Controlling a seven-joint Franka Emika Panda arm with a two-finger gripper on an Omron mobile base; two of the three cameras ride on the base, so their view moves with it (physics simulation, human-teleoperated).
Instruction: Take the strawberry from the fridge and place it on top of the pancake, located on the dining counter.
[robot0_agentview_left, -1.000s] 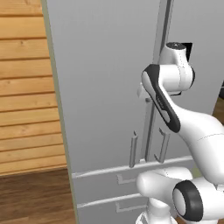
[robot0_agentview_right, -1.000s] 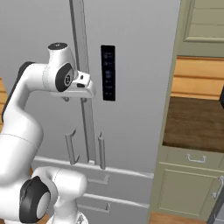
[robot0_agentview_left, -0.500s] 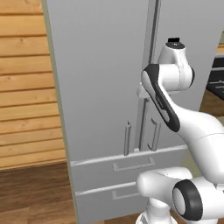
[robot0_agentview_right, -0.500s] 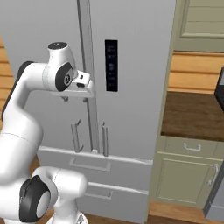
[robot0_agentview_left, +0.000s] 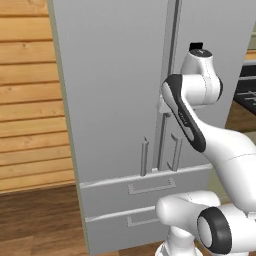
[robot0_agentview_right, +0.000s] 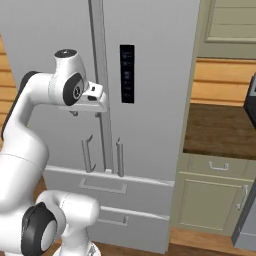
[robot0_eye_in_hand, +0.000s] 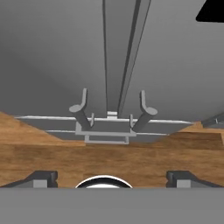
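The fridge (robot0_agentview_left: 115, 90) is tall and light grey, and its two doors meet at a shaded seam. Slim bar handles (robot0_agentview_right: 87, 155) stand on either side of that seam, above two wide drawers (robot0_agentview_left: 145, 187). My gripper (robot0_agentview_right: 96, 98) is at chest height right by the seam, above the handles. In the hand view my gripper (robot0_eye_in_hand: 111, 179) is open, its dark fingertips (robot0_eye_in_hand: 41, 178) wide apart with nothing between them, and both handles (robot0_eye_in_hand: 81, 109) lie ahead. The strawberry is hidden behind the fridge doors. The pancake and the dining counter are out of view.
A wood-plank wall (robot0_agentview_left: 30, 100) adjoins the fridge on the left. On the right is a wall counter (robot0_agentview_right: 220, 130) with green-grey cabinets (robot0_agentview_right: 210, 200) below it. A black control panel (robot0_agentview_right: 127, 74) is set into the right door. The floor (robot0_agentview_left: 35, 220) is brown wood.
The whole picture has shifted slightly, so the camera moved. The fridge handles sit a little higher in both base views. The arm keeps about the same pose by the seam.
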